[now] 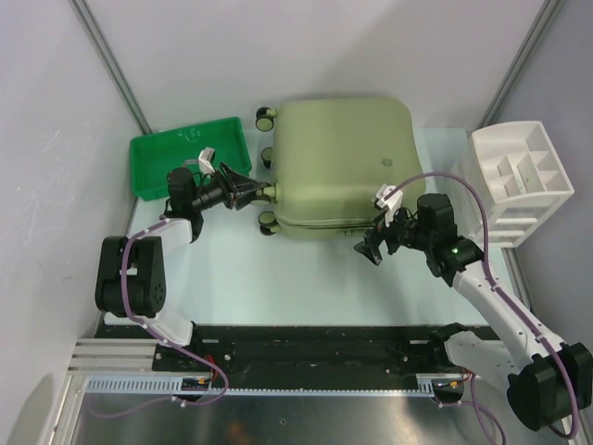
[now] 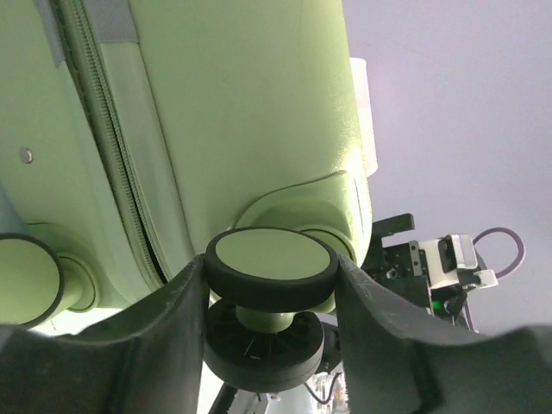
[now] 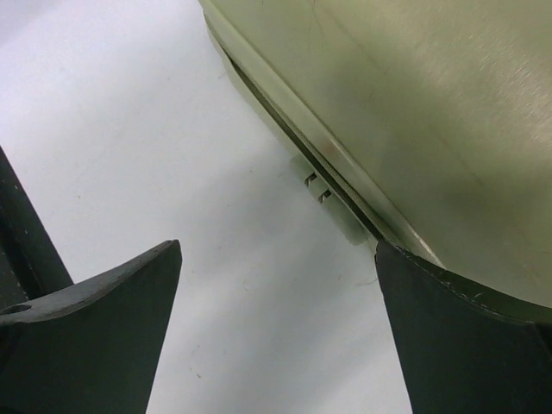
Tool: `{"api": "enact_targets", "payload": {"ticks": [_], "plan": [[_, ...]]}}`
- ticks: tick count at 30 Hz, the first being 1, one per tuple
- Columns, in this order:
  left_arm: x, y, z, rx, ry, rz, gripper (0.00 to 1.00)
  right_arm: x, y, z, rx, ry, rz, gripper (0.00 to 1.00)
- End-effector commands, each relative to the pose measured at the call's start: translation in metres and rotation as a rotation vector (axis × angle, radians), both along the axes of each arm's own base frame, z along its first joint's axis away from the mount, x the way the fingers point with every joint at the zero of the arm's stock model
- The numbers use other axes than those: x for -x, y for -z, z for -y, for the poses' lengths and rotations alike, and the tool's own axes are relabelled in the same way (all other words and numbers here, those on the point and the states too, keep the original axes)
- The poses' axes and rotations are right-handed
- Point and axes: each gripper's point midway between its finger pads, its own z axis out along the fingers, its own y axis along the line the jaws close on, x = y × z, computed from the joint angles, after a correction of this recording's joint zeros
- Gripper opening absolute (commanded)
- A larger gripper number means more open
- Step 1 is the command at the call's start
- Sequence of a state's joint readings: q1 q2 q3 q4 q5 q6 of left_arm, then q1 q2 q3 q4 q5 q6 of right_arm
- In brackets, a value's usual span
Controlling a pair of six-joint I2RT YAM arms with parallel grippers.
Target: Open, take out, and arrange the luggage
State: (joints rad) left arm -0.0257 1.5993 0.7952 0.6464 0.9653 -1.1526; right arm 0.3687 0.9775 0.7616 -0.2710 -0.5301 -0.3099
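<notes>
Pale table (image 1: 278, 278) between white walls carries the olive suitcase (image 1: 343, 167), lying flat and unzipped but shut at the far middle, with a green tray (image 1: 185, 158) to its left and a white organizer (image 1: 519, 181) to its right. The left pincer (image 1: 259, 190) is clenched on a black-rimmed wheel (image 2: 272, 257) on the case's left side. The right pincer (image 1: 373, 248) stands released, jaws spread wide, just beside the zip seam on the near edge.

Olive-green luggage (image 1: 343, 162), bright green tray (image 1: 159, 165), white organizer (image 1: 506, 219)
</notes>
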Motion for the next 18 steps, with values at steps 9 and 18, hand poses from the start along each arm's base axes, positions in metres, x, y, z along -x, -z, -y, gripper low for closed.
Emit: {"api": "enact_targets", "payload": {"ticks": [9, 18], "plan": [[0.009, -0.104, 0.008, 0.159, 0.058, 0.151, 0.25, 0.0, 0.005, -0.003, 0.07, -0.017, 0.312, 0.93], [0.0, -0.152, 0.007, 0.215, 0.038, 0.2, 0.09, -0.025, -0.02, -0.023, 0.076, 0.059, 0.56, 0.88]]}}
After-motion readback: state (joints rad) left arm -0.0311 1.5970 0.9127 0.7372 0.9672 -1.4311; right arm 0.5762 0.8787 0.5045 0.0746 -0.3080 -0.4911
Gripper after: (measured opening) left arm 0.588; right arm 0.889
